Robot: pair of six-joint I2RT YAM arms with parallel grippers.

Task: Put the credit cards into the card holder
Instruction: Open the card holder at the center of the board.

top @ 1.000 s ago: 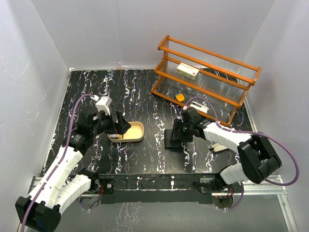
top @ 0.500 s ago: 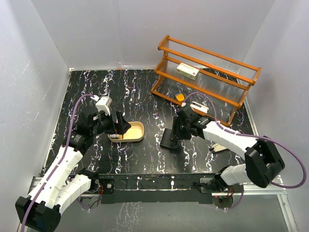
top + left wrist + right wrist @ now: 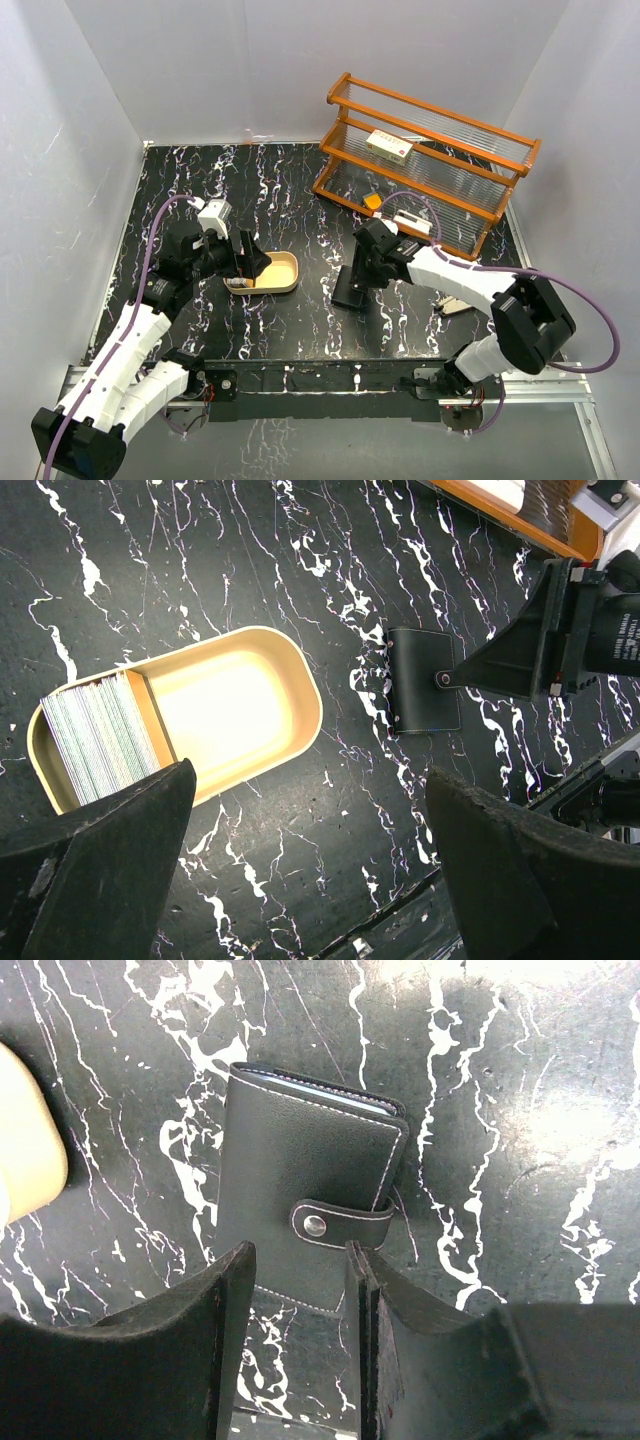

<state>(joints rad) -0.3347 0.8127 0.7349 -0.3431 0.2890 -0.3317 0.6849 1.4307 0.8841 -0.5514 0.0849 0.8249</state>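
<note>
– Black, white-veined table [image 3: 300, 180] is entered as the base. What is listed at its left?

– Item one: the left gripper [image 3: 310, 775], held above the tan oval tray [image 3: 240, 705]. Its fingers [image 3: 110, 870] are spread wide and nothing is gripped. Item two: the credit cards [image 3: 98, 738], stood on edge as a pack in the tray's smaller compartment, behind a divider.

– Where is the card holder recorded?

– Item three: the card holder [image 3: 300, 1185], laid flat on the table to the right of the tray and apart from it. It is folded shut, with its strap snapped down. Item four: the right gripper [image 3: 300, 1260], lowered over the holder near the strap. Its fingers [image 3: 235, 1310] are parted by a narrow gap and nothing is seen clamped between them. Whether the tips press on the leather cannot be told.

– And farther right?

– Item five: an orange wooden rack [image 3: 430, 165] at the back right, with a white-and-red box [image 3: 388, 146] kept on one shelf.
</note>
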